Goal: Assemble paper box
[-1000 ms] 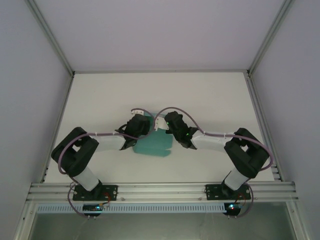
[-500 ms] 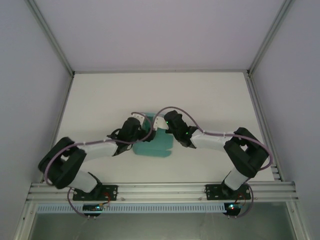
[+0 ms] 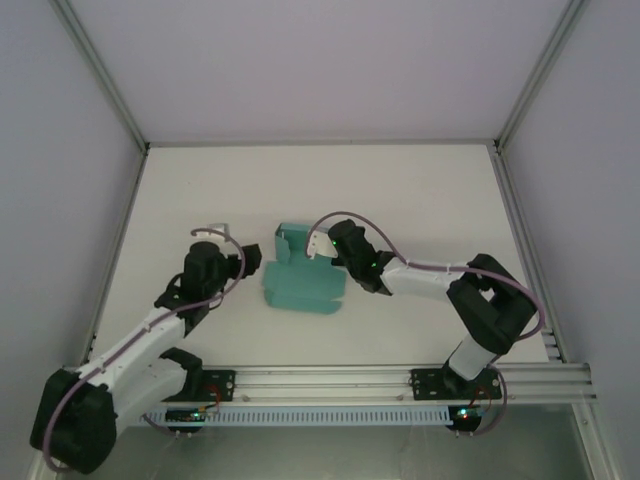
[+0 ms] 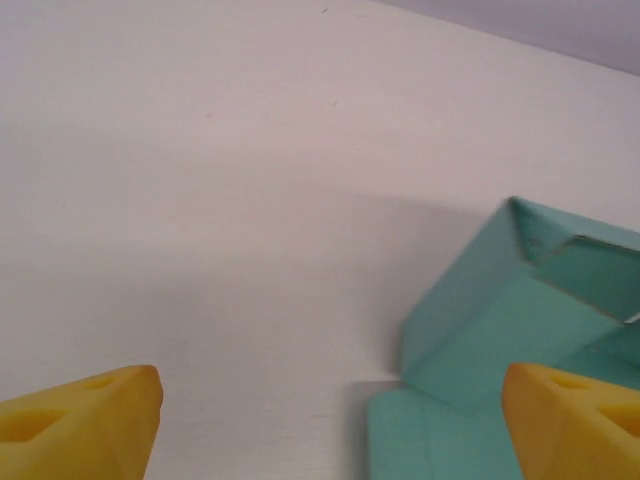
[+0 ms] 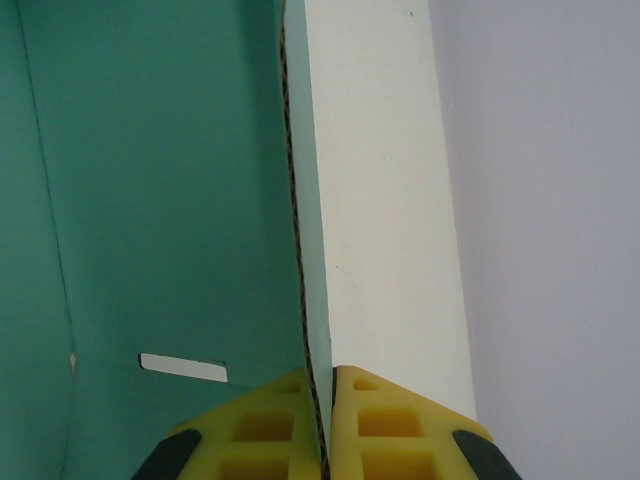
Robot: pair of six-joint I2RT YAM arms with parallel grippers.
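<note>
Two arms reach over the white table (image 3: pixel 420 190), and the paper box (image 3: pixel 305 285) lies near its middle, between them. It is a teal-green card shape, partly folded, with a flatter part nearer the arm bases and a raised wall at its far side. The right gripper (image 3: pixel 318 245) sits at that far side, its jaws pressed together on a thin upright panel of the box. Seen from the right wrist, the yellow pads (image 5: pixel 260 425) pinch the card's edge, with teal card on one side, a small white slot (image 5: pixel 183 367) cut into it, and a pale face on the other. The left gripper (image 3: pixel 212 232) hangs left of the box, apart from it, its jaws spread wide with nothing between them. In its wrist view the yellow fingertips (image 4: pixel 85 420) stand at the two lower corners with bare table between, and a folded corner of the box lies at the right.
</note>
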